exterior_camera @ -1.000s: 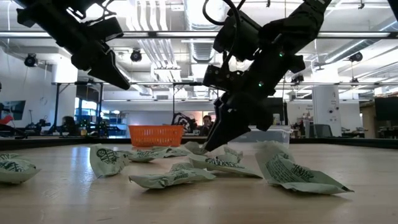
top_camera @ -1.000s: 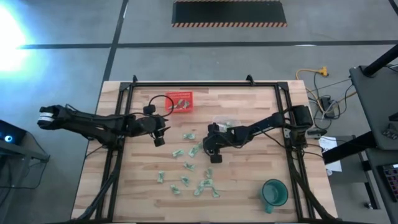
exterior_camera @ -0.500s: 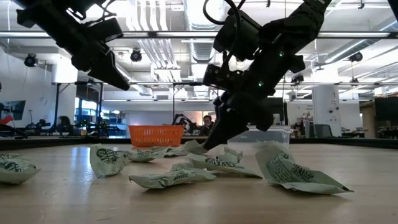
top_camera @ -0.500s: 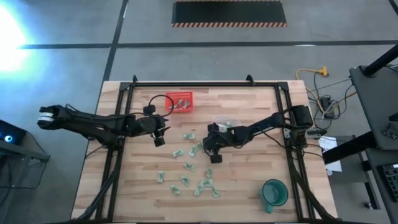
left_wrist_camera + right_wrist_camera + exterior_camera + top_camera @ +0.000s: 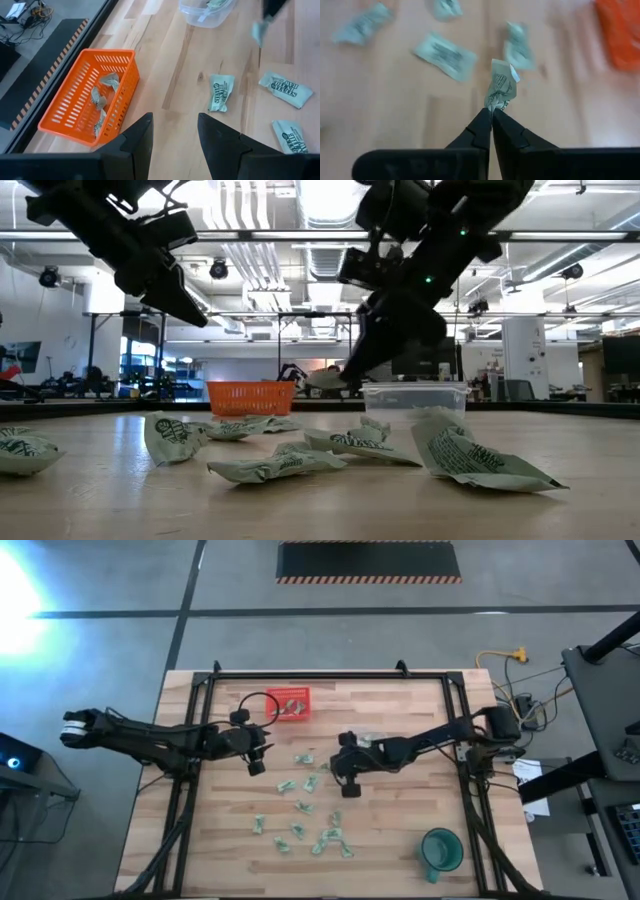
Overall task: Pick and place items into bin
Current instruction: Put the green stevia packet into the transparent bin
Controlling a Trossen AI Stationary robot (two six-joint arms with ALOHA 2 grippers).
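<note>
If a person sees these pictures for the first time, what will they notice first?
The right gripper, shut on one pale green packet, holds it lifted above the table's middle. More green packets lie scattered on the wooden table, and an orange basket at the far edge already holds a few.

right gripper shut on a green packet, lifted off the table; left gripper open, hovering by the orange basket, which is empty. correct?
Not quite: the orange basket already holds several packets, as the left wrist view shows. The rest stands: right gripper shut on a green packet, lifted; left gripper open near the basket.
</note>
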